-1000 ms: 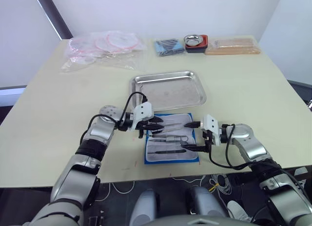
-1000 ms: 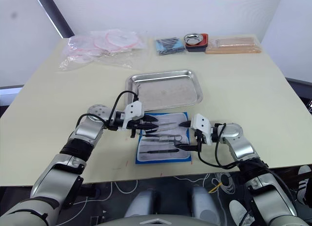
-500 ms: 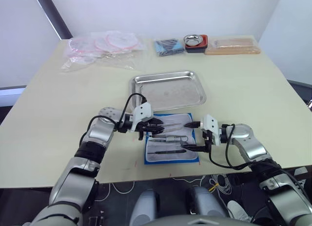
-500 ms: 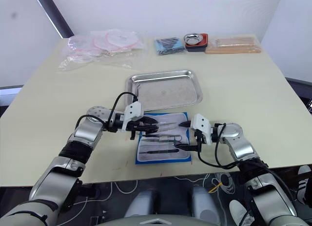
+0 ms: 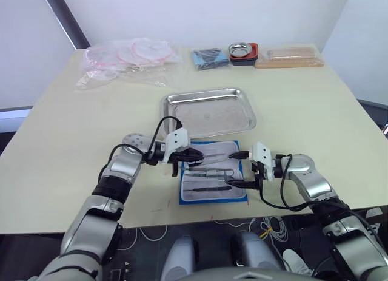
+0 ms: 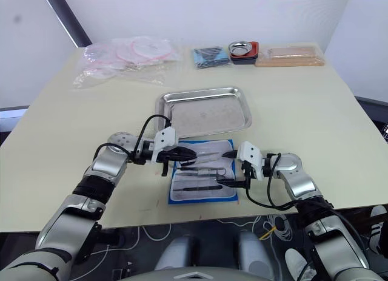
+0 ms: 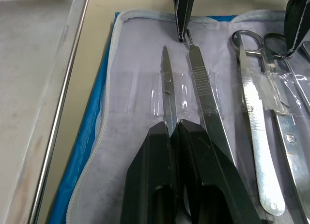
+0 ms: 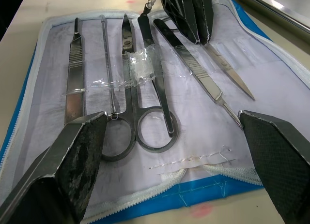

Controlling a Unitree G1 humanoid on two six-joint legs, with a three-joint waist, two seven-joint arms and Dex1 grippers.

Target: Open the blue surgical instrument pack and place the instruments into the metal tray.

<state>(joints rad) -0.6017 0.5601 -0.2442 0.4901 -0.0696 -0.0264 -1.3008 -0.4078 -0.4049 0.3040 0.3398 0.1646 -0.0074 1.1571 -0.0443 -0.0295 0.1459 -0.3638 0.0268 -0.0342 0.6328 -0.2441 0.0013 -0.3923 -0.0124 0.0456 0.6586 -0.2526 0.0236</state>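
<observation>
We see the blue surgical instrument pack lying open just in front of the metal tray. Our left gripper pinches a slim pointed instrument; our right gripper gapes wide over the scissors.

A lab or training room — a plain cream table against bare white walls, with bagged tubing at 11 o'clock and a steel bowl in a red dish at 12 — clinical supplies.

Both head views look down from above over the whole surface; each wrist view sits close behind its hand, sharing the open pack.
</observation>
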